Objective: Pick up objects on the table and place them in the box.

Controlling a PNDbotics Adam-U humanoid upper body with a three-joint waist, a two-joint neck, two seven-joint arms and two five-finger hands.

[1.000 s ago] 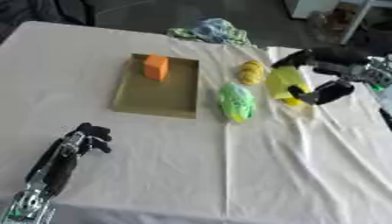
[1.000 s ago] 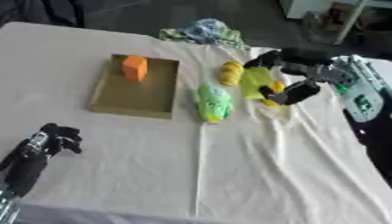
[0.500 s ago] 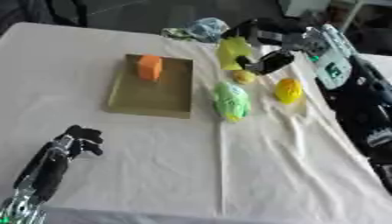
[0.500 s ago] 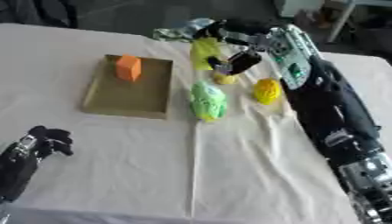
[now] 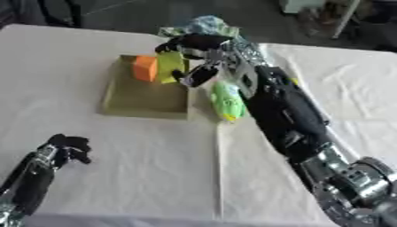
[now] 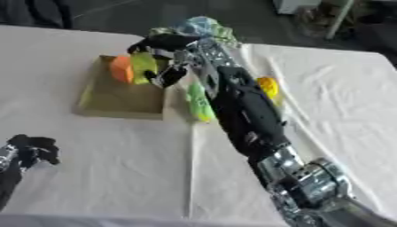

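The right hand (image 5: 192, 56) grips a yellow-green object (image 5: 170, 66) over the box (image 5: 143, 95), upper centre. The left hand (image 5: 66, 146), lower left, is curled and holds nothing.

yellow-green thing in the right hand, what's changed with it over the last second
The right hand, shut on the yellow-green object, has carried it from the table's right side leftward, and now holds it over the box beside the orange block. The green toy, yellow item and curled left hand stayed put.
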